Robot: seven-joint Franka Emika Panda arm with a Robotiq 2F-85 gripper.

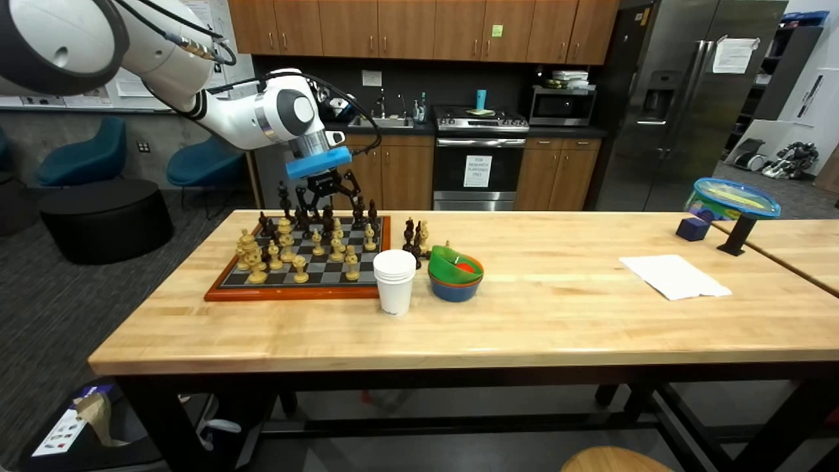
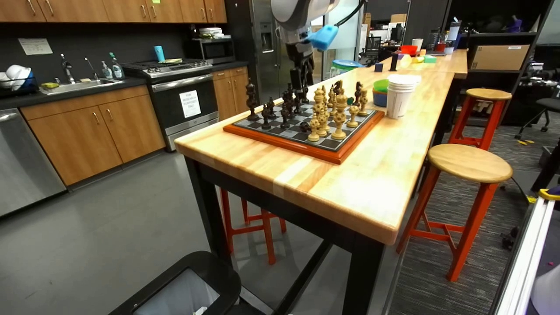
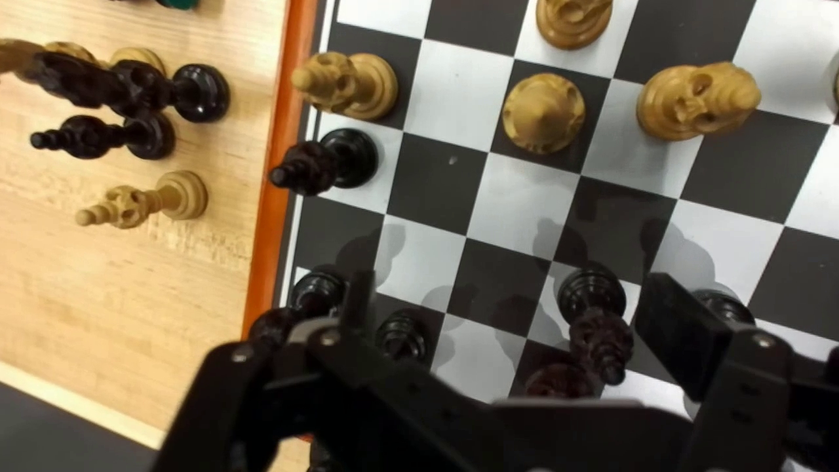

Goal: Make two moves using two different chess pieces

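The fingers [image 3: 682, 334] stand well apart with nothing gripped, above the upper edge of the board [image 1: 295, 295], which sits left of centre in an exterior view. A dark piece [image 3: 590, 298], low and right of centre in the wrist view, shows between them and is the likeliest target, though that is a guess.

Crowding is the main danger. A second dark piece [image 3: 721, 306] shows just beside the finger at lower right, and a third dark piece [image 3: 400, 337] near the one at lower left; a descent slightly off line could clip either, and such slender shapes would probably topple. Closing could also drag a neighbour in. The fingers hide much of the wrist view's bottom, so contact there may go unnoticed.

A piece carried too low could strike the pale piece [image 3: 544, 113] at upper centre. More pieces [image 3: 200, 93] stand on the tabletop [image 1: 557, 282], at upper left of the wrist view; a release past the rim could scatter them. Moving the same piece twice would fail the task.
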